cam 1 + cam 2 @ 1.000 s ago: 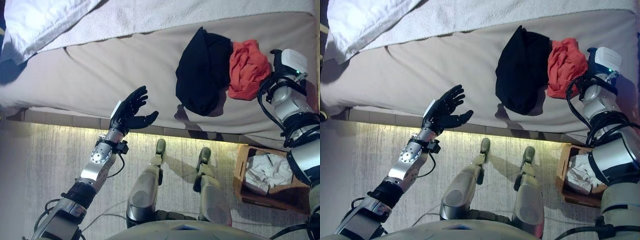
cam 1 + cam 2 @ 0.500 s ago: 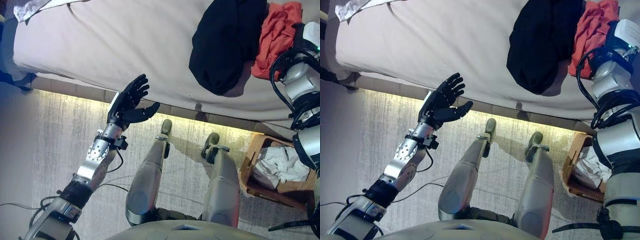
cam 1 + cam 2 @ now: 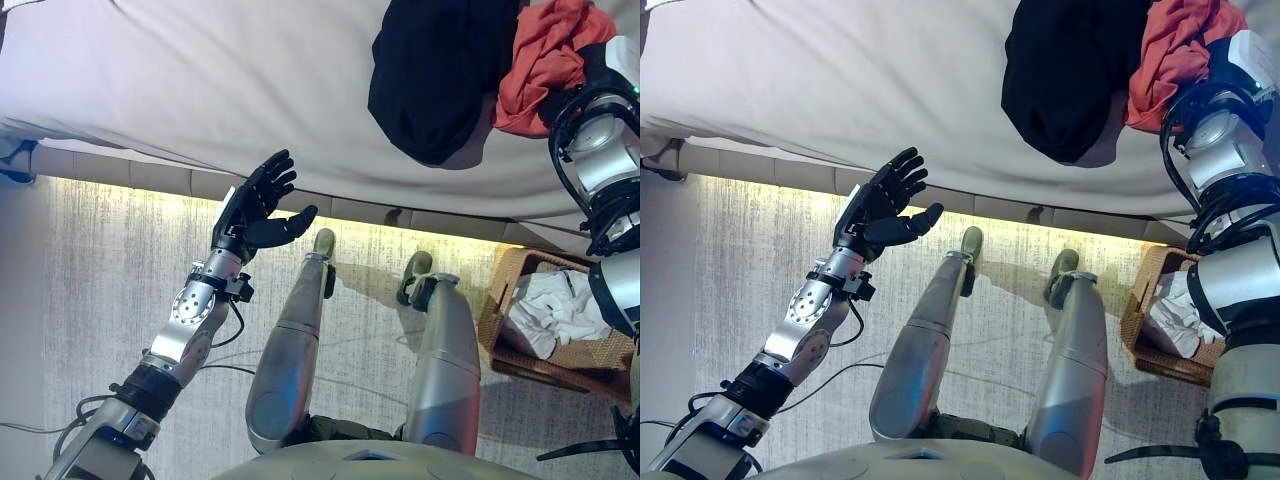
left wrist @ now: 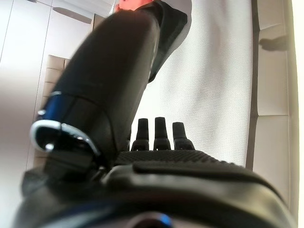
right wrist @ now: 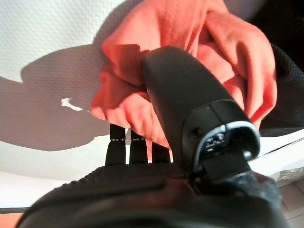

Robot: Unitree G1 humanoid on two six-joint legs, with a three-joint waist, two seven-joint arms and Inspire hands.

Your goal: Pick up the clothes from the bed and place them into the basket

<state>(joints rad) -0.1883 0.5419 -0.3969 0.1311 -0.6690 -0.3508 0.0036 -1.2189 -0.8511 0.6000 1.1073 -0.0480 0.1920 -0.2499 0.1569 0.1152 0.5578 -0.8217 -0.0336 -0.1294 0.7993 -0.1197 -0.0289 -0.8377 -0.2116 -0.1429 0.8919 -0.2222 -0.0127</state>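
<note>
Bed (image 3: 200, 90) bearing black garment (image 3: 435, 70) beside orange garment (image 3: 540, 60); basket (image 3: 590, 362) on floor. Right hand (image 5: 199, 118) pinching orange cloth between thumb and fingers; left hand (image 3: 250, 210) spread, empty. Shallow pinch risks slipping.

camera: the whole head view has tipped downward since a second ago, so the bed (image 3: 200, 90) now fills only the upper part, toward 12 o'clock, and more floor (image 3: 90, 300) shows below; this is the camera's shift, not the things'.
pillow: gone out of view past 11 o'clock.
red garment (image 3: 540, 60): one second ago it lay crumpled just beside the black garment (image 3: 440, 70); now it is bunched and lifted at its 3 o'clock side.
right hand (image 5: 190, 118): earlier beside the red cloth's 3 o'clock edge, now closed into it, thumb over the folds.
basket (image 3: 500, 300): now sits higher in view, at 4 o'clock.
</note>
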